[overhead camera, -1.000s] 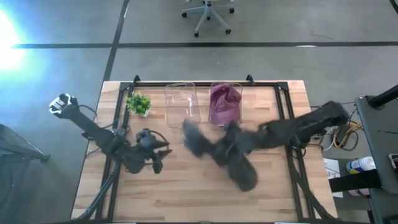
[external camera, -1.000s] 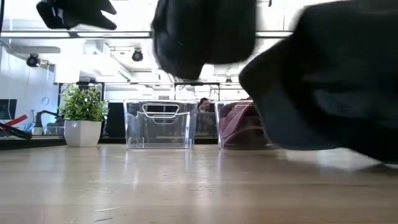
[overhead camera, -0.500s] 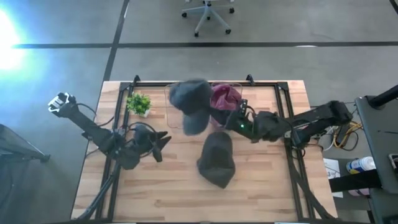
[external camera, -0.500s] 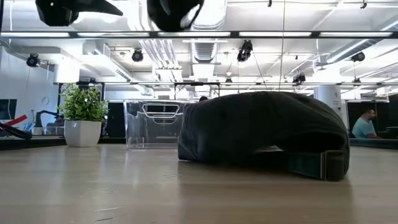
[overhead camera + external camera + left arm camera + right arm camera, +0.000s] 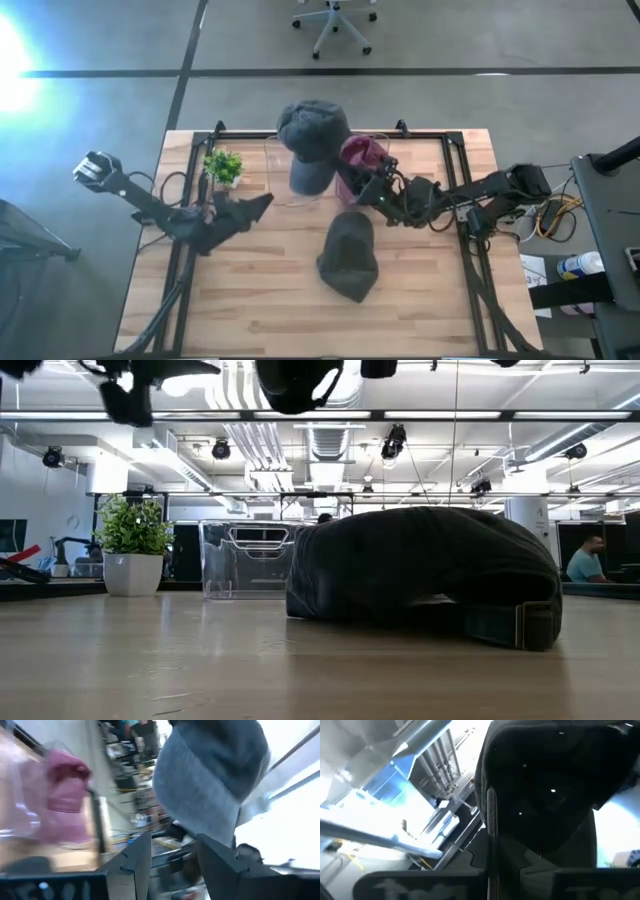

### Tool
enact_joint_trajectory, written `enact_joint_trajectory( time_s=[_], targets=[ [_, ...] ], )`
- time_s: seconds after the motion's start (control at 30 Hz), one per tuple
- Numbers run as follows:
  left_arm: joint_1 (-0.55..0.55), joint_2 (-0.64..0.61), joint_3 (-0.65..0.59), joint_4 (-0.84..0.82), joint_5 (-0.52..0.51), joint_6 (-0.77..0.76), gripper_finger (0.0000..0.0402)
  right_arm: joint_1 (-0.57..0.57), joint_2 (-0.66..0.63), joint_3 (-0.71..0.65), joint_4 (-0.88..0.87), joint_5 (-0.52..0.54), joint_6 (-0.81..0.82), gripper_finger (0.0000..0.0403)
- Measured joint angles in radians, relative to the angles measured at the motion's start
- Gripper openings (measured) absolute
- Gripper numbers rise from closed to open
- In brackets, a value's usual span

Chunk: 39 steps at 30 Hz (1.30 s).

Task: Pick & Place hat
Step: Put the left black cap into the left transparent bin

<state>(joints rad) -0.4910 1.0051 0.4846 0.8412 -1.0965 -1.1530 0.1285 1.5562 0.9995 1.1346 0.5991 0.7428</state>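
Observation:
A grey cap point(image 5: 312, 140) hangs high in the air over the clear bin point(image 5: 292, 165) and touches the top edge of the low view point(image 5: 295, 380). My right gripper point(image 5: 362, 185) points up and toward the table's left, with the cap filling its wrist view point(image 5: 550, 785). A second, darker cap point(image 5: 350, 258) lies crown-up on the middle of the table point(image 5: 420, 570). My left gripper point(image 5: 262, 203) is open and tipped upward, left of the bins. The grey cap point(image 5: 210, 785) shows beyond its fingers, apart from them. My right gripper point(image 5: 505, 850) is shut on the grey cap, coming at it from below and slanting upward. The wrist view looks into the cap's dark inside point(image 5: 540, 805), and the cap hides which part is held. The cap is lifted clear, high above the table.
A second clear bin point(image 5: 378, 140) at the far edge holds a pink hat point(image 5: 360, 160). A small potted plant point(image 5: 223, 165) stands at the far left point(image 5: 130, 545). Bare wood lies along the near edge. A person sits in the room beyond point(image 5: 590, 560).
My right gripper swung from the middle of the table up and toward the far edge, carrying the grey cap high over the clear bin. The darker cap came to rest on the table's middle and has lain still since. My left gripper tipped upward and moved slightly toward the far edge.

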Motion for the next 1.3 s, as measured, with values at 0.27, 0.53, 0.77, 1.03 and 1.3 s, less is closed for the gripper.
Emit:
enact_joint_trajectory(
  time_s=[0.27,0.53,0.77,1.03,1.3],
  targets=[
    [0.188,0.035,-0.079,0.279,0.202,-0.084,0.0149,-0.088,0.022,0.041,0.001,-0.099,-0.061,0.0013],
    [0.365,0.043,0.003,0.29,0.411,-0.07,0.0149,-0.138,0.107,0.127,0.001,-0.131,-0.057,0.0013],
    [0.402,0.037,0.017,0.292,0.491,-0.06,0.0149,-0.156,0.124,0.203,-0.02,-0.141,-0.143,0.0013],
    [0.404,0.038,0.007,0.284,0.496,-0.08,0.0149,-0.171,0.107,0.219,-0.038,-0.137,-0.169,0.0013],
    [0.426,0.039,0.01,0.285,0.492,-0.077,0.0149,-0.166,0.11,0.221,-0.058,-0.136,-0.119,0.0013]
  ],
)
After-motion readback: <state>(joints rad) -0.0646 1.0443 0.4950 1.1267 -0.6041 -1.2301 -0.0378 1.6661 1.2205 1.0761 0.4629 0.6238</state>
